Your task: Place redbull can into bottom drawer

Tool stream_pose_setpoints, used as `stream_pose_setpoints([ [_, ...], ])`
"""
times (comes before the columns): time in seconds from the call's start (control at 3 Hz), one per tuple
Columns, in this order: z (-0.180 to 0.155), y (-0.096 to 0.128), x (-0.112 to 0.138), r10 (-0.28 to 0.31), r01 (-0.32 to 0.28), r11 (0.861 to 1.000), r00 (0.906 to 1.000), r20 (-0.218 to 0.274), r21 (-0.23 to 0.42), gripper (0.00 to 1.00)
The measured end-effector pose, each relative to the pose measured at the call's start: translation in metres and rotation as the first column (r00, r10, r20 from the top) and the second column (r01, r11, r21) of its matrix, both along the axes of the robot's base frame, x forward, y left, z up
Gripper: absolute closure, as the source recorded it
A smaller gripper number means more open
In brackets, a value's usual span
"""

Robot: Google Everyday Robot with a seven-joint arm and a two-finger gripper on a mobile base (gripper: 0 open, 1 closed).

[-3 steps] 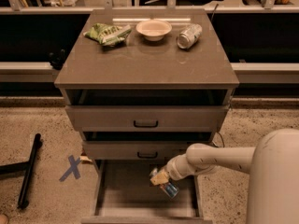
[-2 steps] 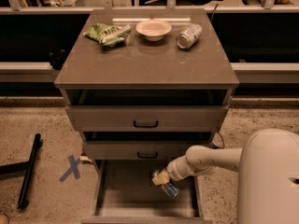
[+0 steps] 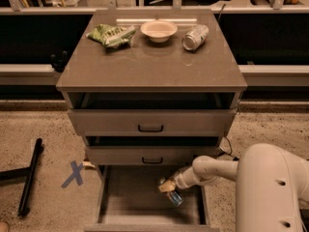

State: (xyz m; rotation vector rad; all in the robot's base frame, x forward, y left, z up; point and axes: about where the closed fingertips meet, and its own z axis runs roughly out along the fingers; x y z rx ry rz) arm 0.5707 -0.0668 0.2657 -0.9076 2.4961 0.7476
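Note:
The bottom drawer (image 3: 125, 207) is pulled open below the two upper drawers, and its flat grey floor shows. My gripper (image 3: 168, 187) reaches in from the right over the drawer's right half. It is shut on the redbull can (image 3: 175, 197), a slim blue and silver can that hangs tilted just below the fingers, inside the drawer's opening. I cannot tell whether the can touches the drawer floor.
On the cabinet top (image 3: 149, 62) lie a green chip bag (image 3: 111, 34), a white bowl (image 3: 158, 30) and a wider silver can (image 3: 195, 36) on its side. A black bar (image 3: 30, 175) and a blue tape X (image 3: 73, 174) are on the floor to the left.
The arm's white body has come further into view at the lower right. The gripper and the can have moved lower at the drawer.

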Motion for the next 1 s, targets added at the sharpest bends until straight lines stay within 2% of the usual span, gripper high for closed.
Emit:
stream_pose_setpoints([
  [0.33,-0.045,0.014,0.009,-0.014,0.016,0.999,0.9989,-0.044,0.041,1.00],
  [1.0,-0.055,0.024,-0.004,-0.022,0.024,0.999,0.9968,-0.077,0.032,1.00],
])
